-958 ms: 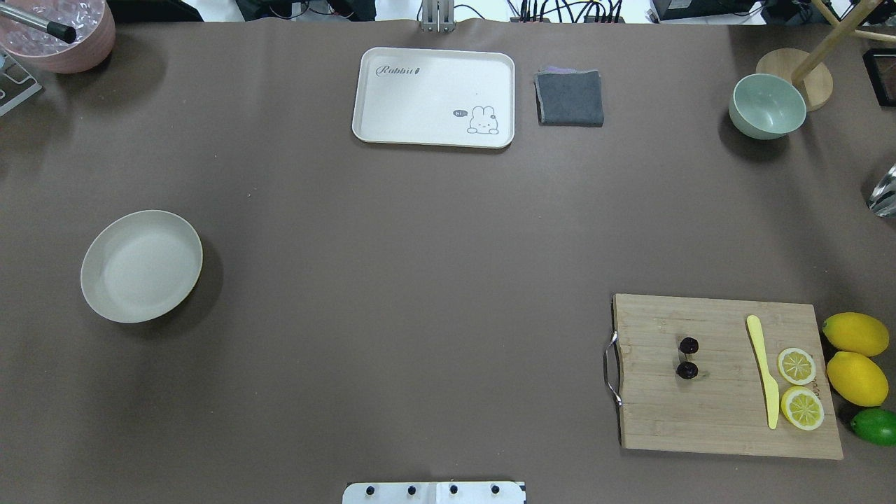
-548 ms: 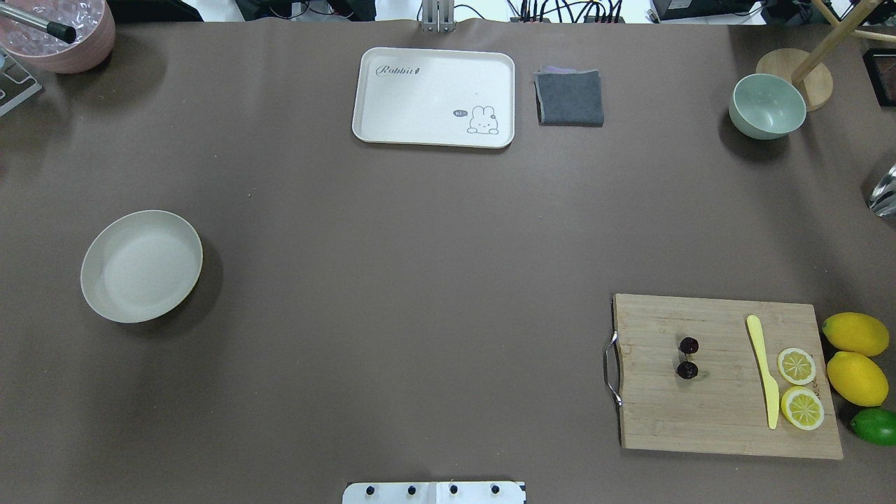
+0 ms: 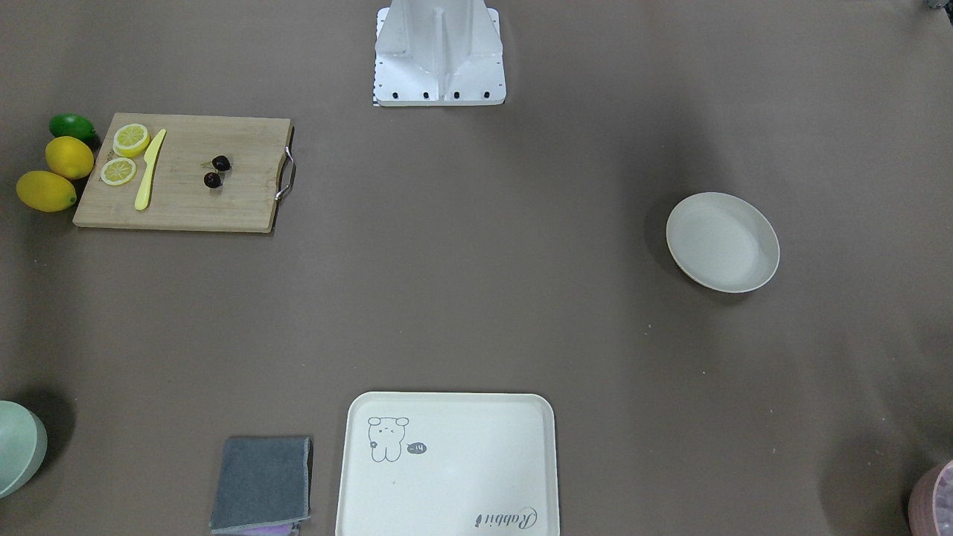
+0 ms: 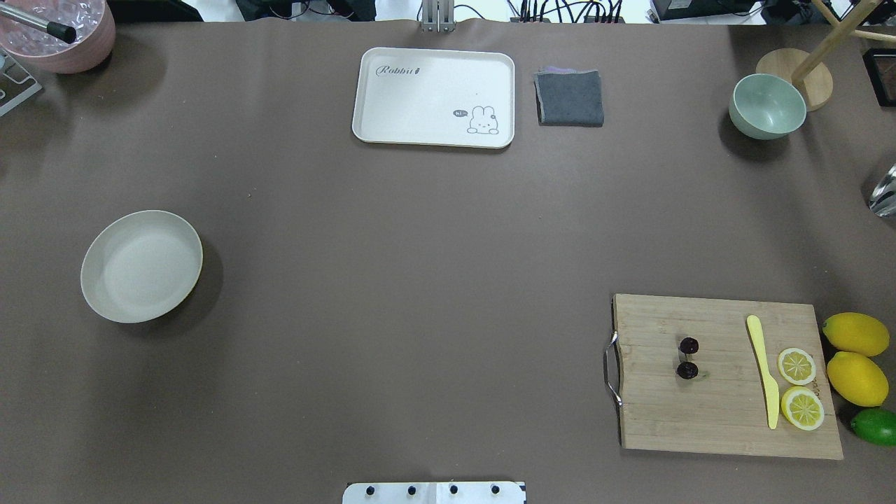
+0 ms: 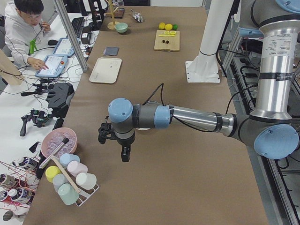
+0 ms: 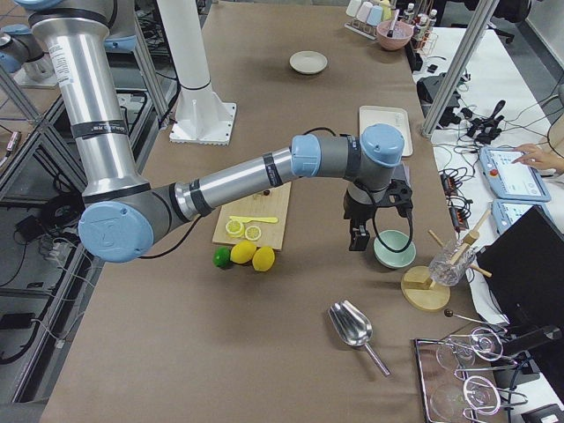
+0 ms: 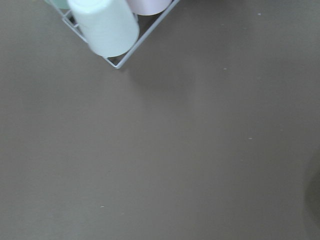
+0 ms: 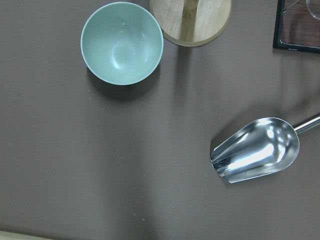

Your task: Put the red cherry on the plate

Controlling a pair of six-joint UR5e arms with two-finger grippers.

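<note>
The red cherry (image 4: 688, 357) is a dark maroon pair lying on the wooden cutting board (image 4: 700, 420) at the near right; it also shows as the cherry (image 3: 217, 171) in the front-facing view. The plate (image 4: 141, 266), round and off-white, sits bare at the left, far from the board. Neither gripper shows in the overhead or front-facing view. My left gripper (image 5: 124, 152) hangs over the table's left end, beyond the plate. My right gripper (image 6: 357, 238) hangs near the green bowl at the right end. I cannot tell whether either is open or shut.
On the board lie a yellow knife (image 4: 763, 371) and two lemon slices (image 4: 798, 385); two lemons (image 4: 855, 357) and a lime (image 4: 875, 425) sit beside it. A cream tray (image 4: 434, 96), grey cloth (image 4: 570, 98), green bowl (image 4: 766, 106), metal scoop (image 8: 255, 150) and cup rack (image 5: 70, 180) line the edges.
</note>
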